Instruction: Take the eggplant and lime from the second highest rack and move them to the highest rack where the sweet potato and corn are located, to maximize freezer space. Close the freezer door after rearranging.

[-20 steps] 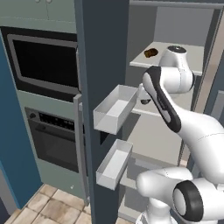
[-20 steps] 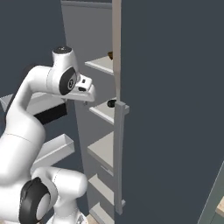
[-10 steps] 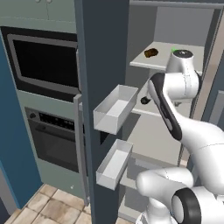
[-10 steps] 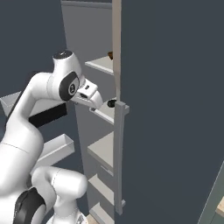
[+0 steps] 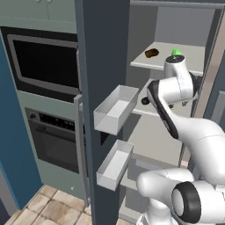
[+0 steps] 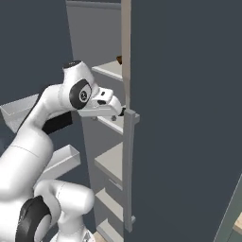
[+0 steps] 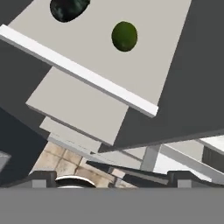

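I've got the arm reaching into the freezer [image 5: 176, 132] at second-rack level, wrist just left of the cabinet edge in the right base view. Hand view looks down on that rack [image 7: 144, 57]: lime [image 7: 124, 36] sitting out in the open on the pale shelf, and a darker lump, prob the eggplant [image 7: 69, 8], cut off by the frame edge, near it but not touching. Claw itself, can't tell if the tips are apart or together, they're lost in the dark clutter at the bottom of the hand view.

Top rack [image 5: 176, 59] in the left base view: sweet potato [image 5: 151, 53] toward the left, corn [image 5: 176, 52] peeking out as a bright green bit behind the arm's joint. Room between them and the front lip, I reckon.

Door [image 5: 94, 88] stands wide, both bins [image 5: 115, 110] facing in.

My read: approach step, nothing grabbed yet, both items on the lower rack. Next I'd need to line up over the lime, come down w/ tips spread, pinch it round the middle, it's a ball so it'll roll if nudged off-centre. Then lift clear of the shelf lip before going up.
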